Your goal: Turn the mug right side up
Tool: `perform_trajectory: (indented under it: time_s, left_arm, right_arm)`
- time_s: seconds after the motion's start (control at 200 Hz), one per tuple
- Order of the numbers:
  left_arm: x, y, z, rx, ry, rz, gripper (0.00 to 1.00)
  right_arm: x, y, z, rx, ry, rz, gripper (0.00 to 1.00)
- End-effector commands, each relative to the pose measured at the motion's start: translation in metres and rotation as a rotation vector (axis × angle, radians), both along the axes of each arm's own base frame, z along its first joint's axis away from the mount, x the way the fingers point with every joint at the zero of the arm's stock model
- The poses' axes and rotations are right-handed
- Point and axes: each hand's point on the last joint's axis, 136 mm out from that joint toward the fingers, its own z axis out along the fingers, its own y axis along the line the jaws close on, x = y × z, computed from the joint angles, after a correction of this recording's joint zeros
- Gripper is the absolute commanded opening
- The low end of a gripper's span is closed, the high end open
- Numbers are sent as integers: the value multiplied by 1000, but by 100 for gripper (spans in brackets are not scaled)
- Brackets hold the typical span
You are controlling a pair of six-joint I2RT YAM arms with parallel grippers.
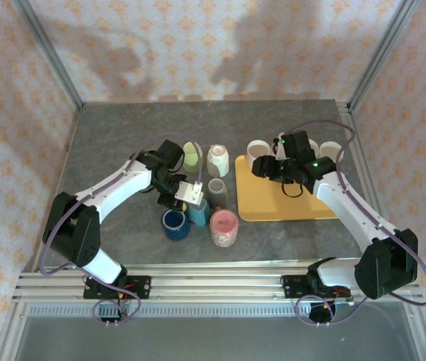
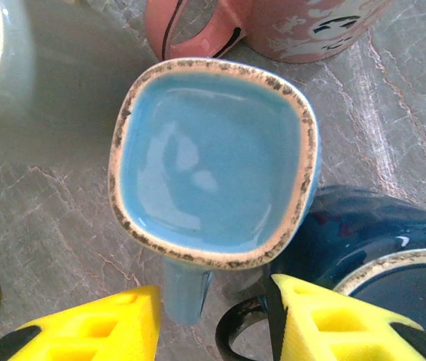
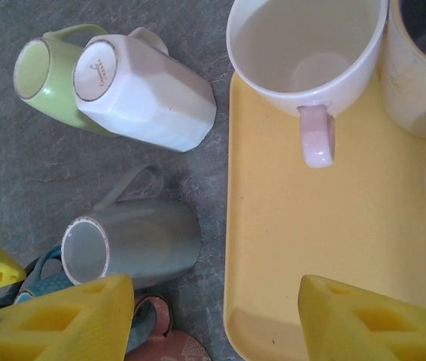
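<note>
The left gripper (image 1: 189,194), arm bent inward, hung over the light blue mug (image 1: 198,214) among crowded cups; the right gripper (image 1: 267,168) hovered above the yellow tray (image 1: 288,207). Up close, the left fingers (image 2: 92,331) stood apart astride the mug's handle, with a pink mug (image 2: 303,30) just beside. The right jaws gaped empty; the script on the white mug (image 3: 149,94) was unreadable.

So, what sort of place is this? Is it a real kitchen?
Probably a robot test cell, not a kitchen: wallpaper-patterned panels held in a metal frame, two robot arms bolted to a rail, and mugs with a yellow tray staged on a grey table.
</note>
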Motion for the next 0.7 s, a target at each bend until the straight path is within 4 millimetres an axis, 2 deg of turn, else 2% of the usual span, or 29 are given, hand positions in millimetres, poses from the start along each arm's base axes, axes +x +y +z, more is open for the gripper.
perform_trajectory:
  time_s: [0.0, 0.696]
  left_arm:
    - [-4, 3, -9, 36, 19, -5, 41]
    - [-10, 0, -26, 73, 75, -52, 30]
  right_arm:
    - [0, -3, 11, 18, -37, -21, 59]
    - [1, -7, 10, 9, -33, -49, 59]
